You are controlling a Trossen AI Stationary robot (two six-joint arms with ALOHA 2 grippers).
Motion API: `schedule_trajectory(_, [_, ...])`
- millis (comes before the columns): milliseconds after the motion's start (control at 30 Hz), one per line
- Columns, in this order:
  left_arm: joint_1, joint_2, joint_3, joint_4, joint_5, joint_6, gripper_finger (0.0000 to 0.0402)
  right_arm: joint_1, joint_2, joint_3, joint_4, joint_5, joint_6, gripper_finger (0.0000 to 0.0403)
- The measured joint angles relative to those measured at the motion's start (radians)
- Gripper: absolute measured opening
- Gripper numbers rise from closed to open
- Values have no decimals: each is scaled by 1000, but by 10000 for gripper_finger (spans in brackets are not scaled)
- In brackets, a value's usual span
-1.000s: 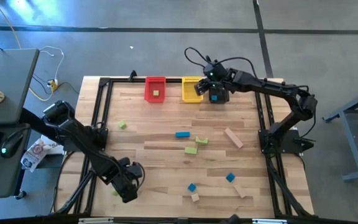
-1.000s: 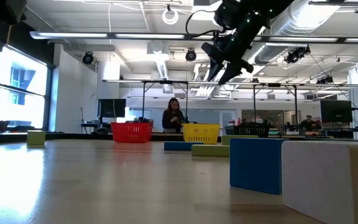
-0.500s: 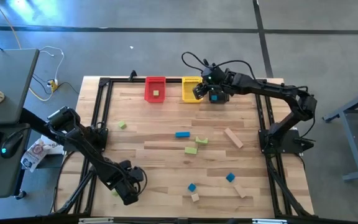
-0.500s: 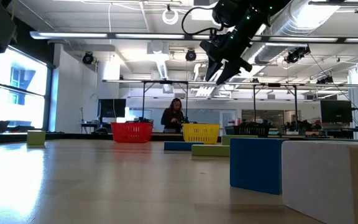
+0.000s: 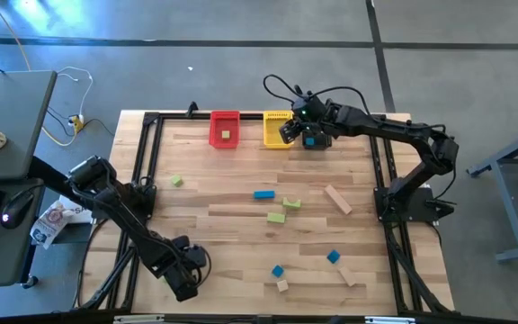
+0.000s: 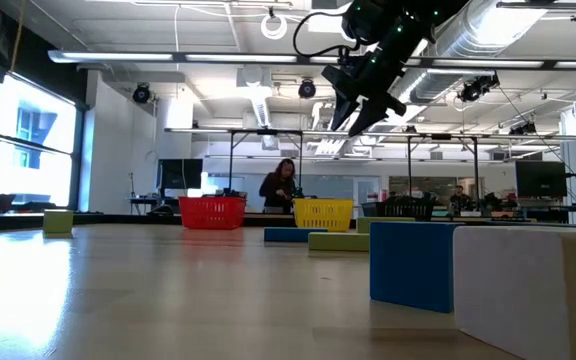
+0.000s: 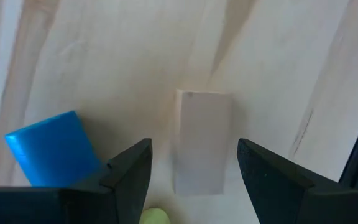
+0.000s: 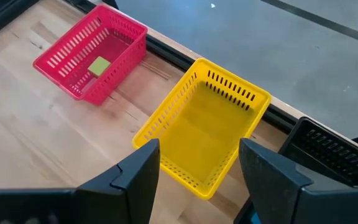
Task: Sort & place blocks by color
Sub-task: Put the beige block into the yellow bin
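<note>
The left gripper [image 7: 191, 165] is hanging low over the near left part of the desk [image 5: 241, 193], and its two fingers are standing wide apart with nothing between them yet. A plain tan block [image 7: 202, 142] is lying flat on the wood right under the gap, lined up between the two fingers. A blue block [image 7: 51, 149] is sitting just beside one finger, and a bit of a green block [image 7: 154, 217] is peeking out near that finger too. To do this step well, I think the gripper should be going straight down, keeping the tan block in the middle, so the finger is not bumping the blue block next to it. Then it should be squeezing gently on the two long sides. The right gripper [image 5: 288, 130] is waiting far away, up over the yellow bin [image 8: 202, 134] at the back of the desk, with its fingers spread and holding nothing. The yellow bin is looking empty inside. The red bin [image 8: 92, 57] next to it is holding one green block [image 8: 99, 65]. More blocks in green, blue and tan are lying loose around the middle of the desk.
</note>
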Motion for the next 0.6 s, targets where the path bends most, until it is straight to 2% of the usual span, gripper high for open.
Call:
schedule_trajectory(400, [-10,56,4,6,-34,-6,221,5,0,0,-15,-1,7,207])
schedule_trajectory(500, [-10,57,3,4,-41,-18,204,21,0,0,-40,-2,2,207])
schedule_trajectory(600, [-15,58,2,-1,-47,-13,169,45,0,0,-77,-2,3,207])
